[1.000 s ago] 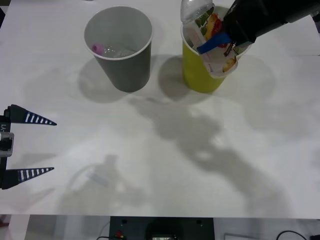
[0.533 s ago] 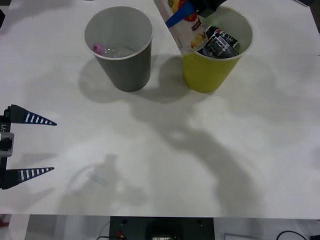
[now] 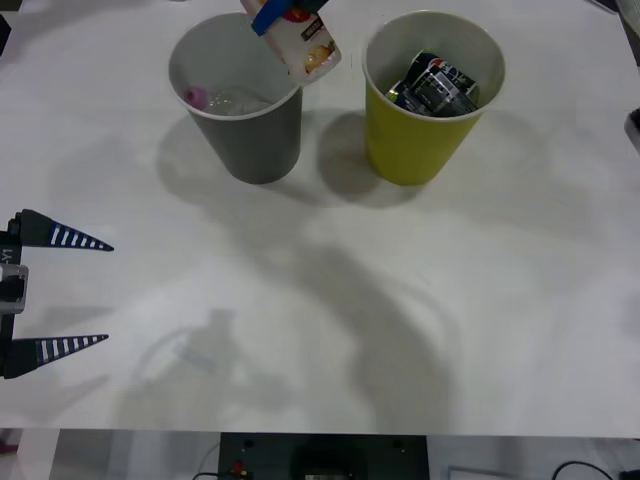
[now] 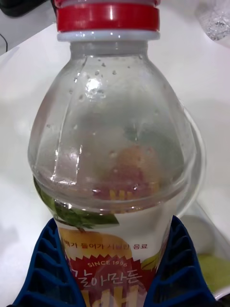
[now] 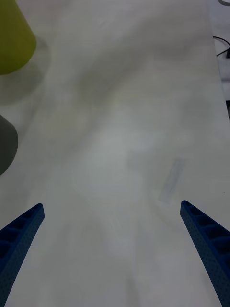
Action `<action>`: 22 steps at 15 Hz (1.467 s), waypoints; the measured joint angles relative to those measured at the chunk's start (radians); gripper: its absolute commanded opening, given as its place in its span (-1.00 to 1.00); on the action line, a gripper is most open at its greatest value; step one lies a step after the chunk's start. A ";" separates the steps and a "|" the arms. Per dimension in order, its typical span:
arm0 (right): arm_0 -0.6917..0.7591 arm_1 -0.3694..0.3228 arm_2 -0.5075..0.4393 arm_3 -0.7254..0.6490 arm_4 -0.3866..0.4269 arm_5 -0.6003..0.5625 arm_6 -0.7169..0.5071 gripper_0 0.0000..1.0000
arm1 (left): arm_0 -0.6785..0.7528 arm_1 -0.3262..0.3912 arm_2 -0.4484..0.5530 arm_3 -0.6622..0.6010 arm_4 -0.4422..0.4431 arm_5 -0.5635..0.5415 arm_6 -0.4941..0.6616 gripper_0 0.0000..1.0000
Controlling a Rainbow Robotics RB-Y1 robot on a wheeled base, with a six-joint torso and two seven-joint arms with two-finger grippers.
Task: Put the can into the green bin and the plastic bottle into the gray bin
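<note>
The plastic bottle (image 3: 303,42), clear with a yellow-orange label, hangs tilted over the far right rim of the gray bin (image 3: 250,140). My right gripper (image 4: 115,273) is shut on its labelled body, and one blue finger (image 3: 267,16) shows at the top edge of the front view. The red cap (image 4: 108,18) points away from the wrist. The can (image 3: 435,86), dark with white print, lies inside the green bin (image 3: 410,150). My left gripper (image 3: 60,290) waits open at the table's left edge, holding nothing.
A clear pink-capped bottle (image 3: 196,97) lies inside the gray bin. The two bins stand side by side at the back of the white table (image 3: 320,330). The left wrist view catches the green bin (image 5: 13,38) and the gray bin's edge (image 5: 5,144).
My right gripper has carried the plastic bottle leftward, from above the green bin to above the gray bin. The arm has drawn out of the front view. The left arm has not moved.
</note>
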 measured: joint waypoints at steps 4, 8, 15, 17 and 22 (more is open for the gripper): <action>-0.076 0.128 0.002 0.159 0.071 0.067 0.002 -1.00 | 0.000 0.000 0.000 0.000 0.000 0.000 0.000 0.96; -0.087 0.162 0.010 0.193 0.087 0.093 0.014 -0.85 | 0.000 0.000 0.000 0.000 0.000 0.000 0.000 0.96; -0.087 0.152 0.010 0.193 0.092 0.089 0.048 1.00 | 0.000 0.000 0.000 0.000 0.000 0.000 0.000 0.96; -0.086 0.139 0.010 0.193 0.084 0.074 0.053 1.00 | 0.000 0.000 0.000 0.000 0.000 0.000 0.000 0.96; -0.049 0.058 -0.038 0.141 0.042 -0.005 0.070 1.00 | 0.000 0.000 0.000 0.000 0.000 0.000 0.000 0.96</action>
